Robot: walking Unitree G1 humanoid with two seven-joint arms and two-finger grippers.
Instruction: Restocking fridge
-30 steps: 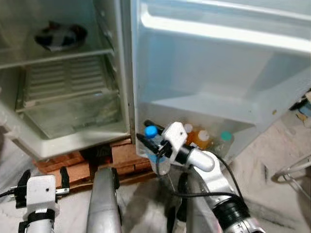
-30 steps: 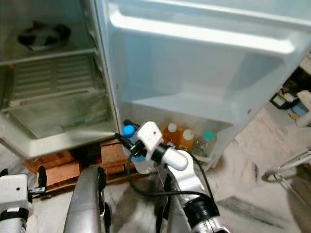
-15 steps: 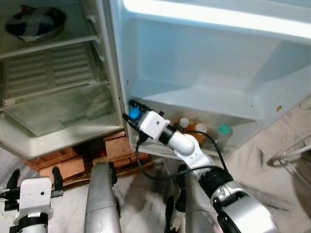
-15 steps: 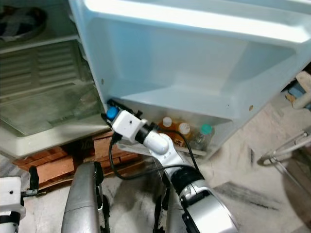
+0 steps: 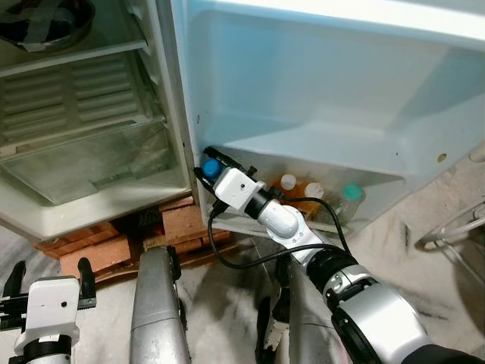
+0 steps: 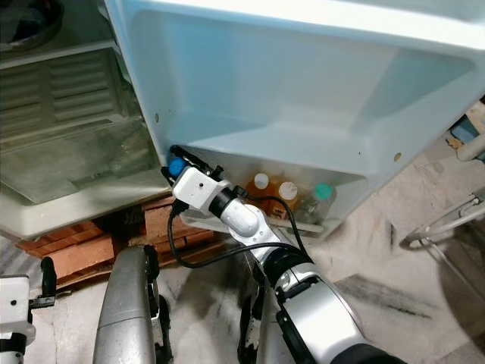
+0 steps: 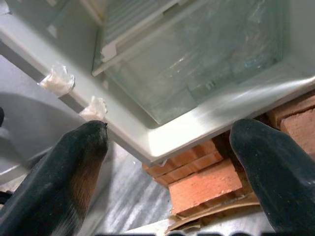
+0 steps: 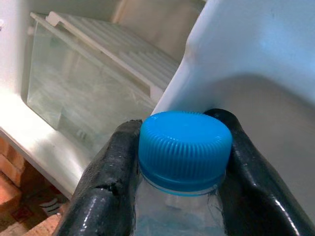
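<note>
— Status, left to right?

— My left gripper point(image 7: 167, 167) hangs low and idle, its two fingers spread wide with nothing between them; beyond its tips sit the fridge's glass crisper drawer point(image 7: 197, 73) and the bricks point(image 7: 202, 182) the fridge stands on. My right gripper point(image 8: 179, 162) is the one at work. Its fingers are closed tight on the neck of a clear bottle point(image 8: 172, 216), the blue cap point(image 5: 211, 167) sitting just above the pads.

— Where is that bottle?

— Between my fingers, at the hinge end of the lowest door shelf point(image 5: 356, 220). The door's moulded wall is right behind the cap. Further along the shelf, away from my fingers, stand two white-capped orange bottles point(image 5: 297, 199) and a teal-capped one point(image 5: 348, 199).

— How do you finish it well?

— I judge the bottle must go down upright behind the shelf rail, so I'd keep the grip firm, lower straight, and release only once the base rests. The risk is clipping the rail or wall and tipping it.
</note>
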